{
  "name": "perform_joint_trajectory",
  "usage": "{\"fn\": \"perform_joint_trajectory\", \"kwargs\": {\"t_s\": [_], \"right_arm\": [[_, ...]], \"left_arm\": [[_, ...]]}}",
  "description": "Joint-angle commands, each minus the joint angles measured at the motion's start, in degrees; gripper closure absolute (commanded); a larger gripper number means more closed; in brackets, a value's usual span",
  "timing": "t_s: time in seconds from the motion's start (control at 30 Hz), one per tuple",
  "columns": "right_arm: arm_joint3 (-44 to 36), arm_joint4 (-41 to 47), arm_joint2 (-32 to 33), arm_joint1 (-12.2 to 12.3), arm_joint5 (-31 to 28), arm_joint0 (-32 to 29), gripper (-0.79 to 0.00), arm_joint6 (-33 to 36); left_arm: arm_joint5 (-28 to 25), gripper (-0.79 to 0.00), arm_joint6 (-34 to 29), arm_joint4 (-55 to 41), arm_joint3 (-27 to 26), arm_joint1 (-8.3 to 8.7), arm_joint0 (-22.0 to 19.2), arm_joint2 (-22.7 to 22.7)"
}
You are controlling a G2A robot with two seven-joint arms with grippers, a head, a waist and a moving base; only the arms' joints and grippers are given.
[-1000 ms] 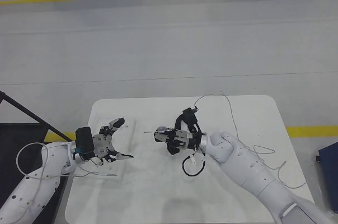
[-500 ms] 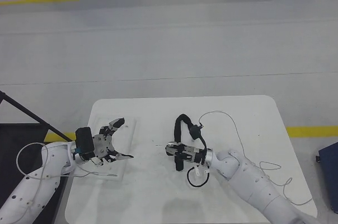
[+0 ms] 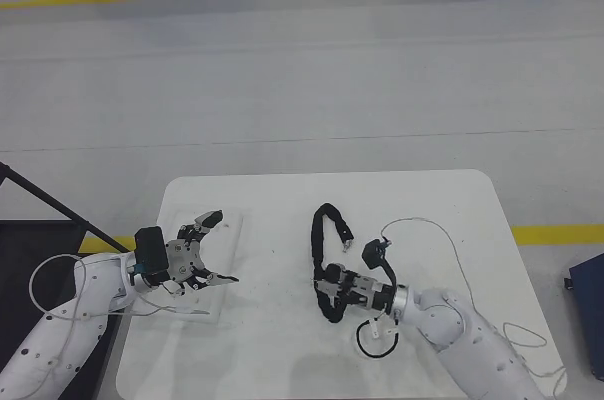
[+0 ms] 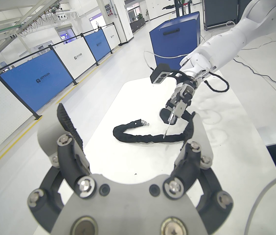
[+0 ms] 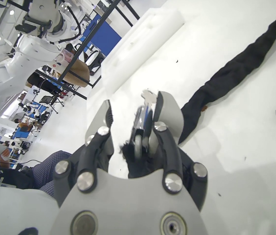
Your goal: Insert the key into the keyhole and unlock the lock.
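A black fabric-sleeved chain lock (image 3: 319, 235) lies curved on the white table (image 3: 272, 340), its metal end pin (image 4: 144, 123) free. My right gripper (image 3: 325, 290) is low over the chain's near end. In the right wrist view the silver lock body (image 5: 141, 121) leans against one finger, and bare table shows between it and the other finger. A thin key (image 4: 166, 132) sticks out of the lock body (image 4: 173, 117) toward the sleeve (image 4: 150, 138). My left gripper (image 3: 222, 248) hangs open over the table's left side with nothing in it, well apart from the lock.
A white foam tray (image 3: 230, 222) lies under the left gripper. A thin white cable (image 3: 432, 235) and a black cable loop (image 3: 377, 340) trail by the right arm. A black rack (image 3: 32, 200) stands left of the table, a blue cabinet (image 3: 597, 310) to the right.
My right gripper has moved down and back toward the table's near edge with the lock body. The chain, lifted before, now lies on the table. The left arm has not moved.
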Motion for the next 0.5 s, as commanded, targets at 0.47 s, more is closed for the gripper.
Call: {"fn": "perform_joint_trajectory", "kwargs": {"t_s": [0.47], "right_arm": [[-12.8,-19.7,7.4,1.5,4.5,-2.1,-0.785,-12.2]], "left_arm": [[0.0,-0.785,0.0,0.0,0.0,0.00,0.0,0.0]]}}
